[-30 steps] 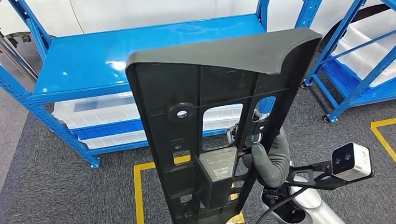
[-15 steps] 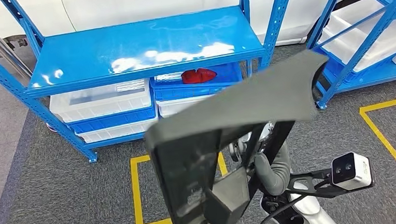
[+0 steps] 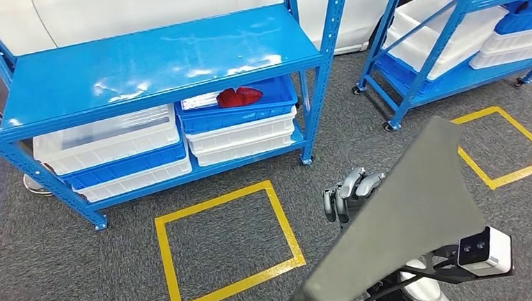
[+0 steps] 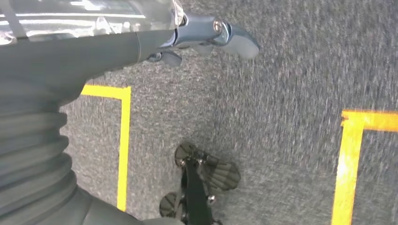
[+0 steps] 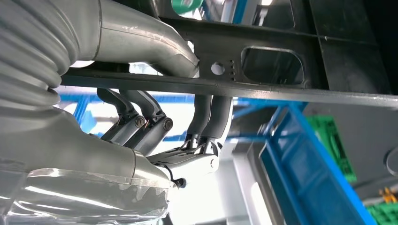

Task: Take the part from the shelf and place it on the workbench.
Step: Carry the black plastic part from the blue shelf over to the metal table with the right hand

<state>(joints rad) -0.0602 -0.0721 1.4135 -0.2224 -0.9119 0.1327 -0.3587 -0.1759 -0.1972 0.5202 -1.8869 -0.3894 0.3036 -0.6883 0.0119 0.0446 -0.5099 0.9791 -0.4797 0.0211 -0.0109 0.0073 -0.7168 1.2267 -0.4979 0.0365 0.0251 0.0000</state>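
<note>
Grey carpet floor [image 3: 82,273] carries yellow tape squares [image 3: 227,247]; the blue shelf [image 3: 153,60] holds white and blue bins [image 3: 109,142].

The right hand [image 3: 350,192] grips the part [image 3: 407,218]. Ahead and left of it stands a shelf [image 3: 153,60]; another shelf [image 3: 445,42] stands ahead, right.

The right hand [image 5: 155,126] grips the part [image 3: 407,218], fingers [image 3: 353,187] curled over its edge; the left hand [image 4: 206,40] hangs above the carpet.
</note>
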